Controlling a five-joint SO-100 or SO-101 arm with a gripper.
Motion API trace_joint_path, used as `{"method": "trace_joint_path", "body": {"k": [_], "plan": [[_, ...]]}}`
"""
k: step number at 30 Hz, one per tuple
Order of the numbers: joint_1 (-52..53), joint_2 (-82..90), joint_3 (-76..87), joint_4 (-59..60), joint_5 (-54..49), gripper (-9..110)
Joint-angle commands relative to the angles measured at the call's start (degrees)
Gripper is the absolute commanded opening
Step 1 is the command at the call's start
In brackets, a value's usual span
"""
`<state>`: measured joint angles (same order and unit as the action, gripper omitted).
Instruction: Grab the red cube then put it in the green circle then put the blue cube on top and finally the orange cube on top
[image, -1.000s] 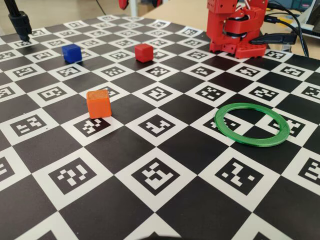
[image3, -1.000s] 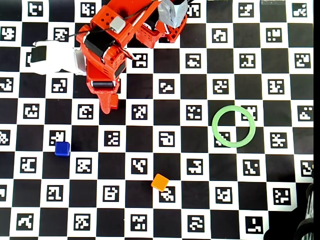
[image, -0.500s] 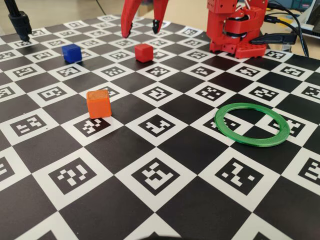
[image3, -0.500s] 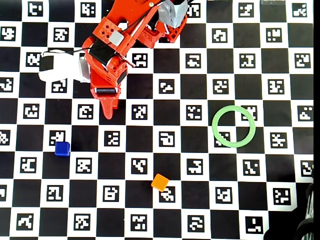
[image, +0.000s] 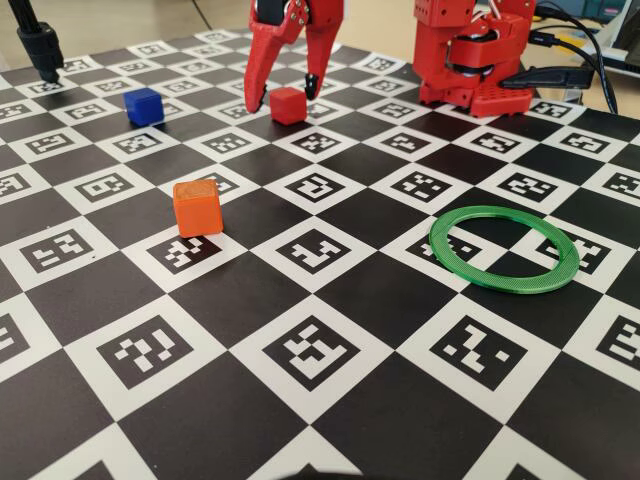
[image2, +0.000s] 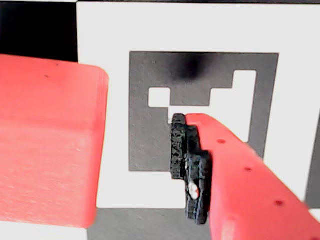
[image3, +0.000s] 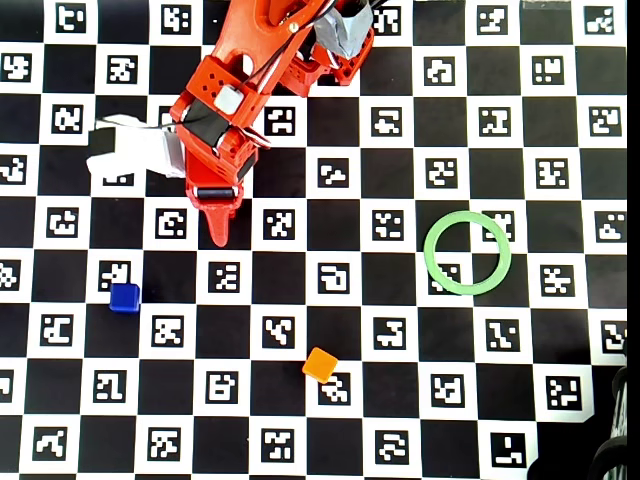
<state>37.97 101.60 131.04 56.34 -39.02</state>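
The work surface is a checkerboard mat (image: 330, 290) of alternating black squares and white squares; each white square carries a black fiducial marker. In the overhead view the mat (image3: 330, 180) fills the frame. A black stand post (image: 38, 45) rests on the mat at the far left corner of the fixed view. Black cables (image: 575, 50) run across the light wooden table (image: 380, 25) beyond the mat's far right edge. In the wrist view, one marker (image2: 200, 75) is seen close up.
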Motion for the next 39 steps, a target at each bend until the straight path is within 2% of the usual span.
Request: {"method": "trace_joint_path", "body": {"k": [1,26,39], "plan": [[-0.4,0.4,-0.1,-1.2,-0.2,47],[-1.9,-0.5,-0.7,-2.1,3.3,47],[-2.2,-1.2,-1.8,-2.3,9.6,47]]}}
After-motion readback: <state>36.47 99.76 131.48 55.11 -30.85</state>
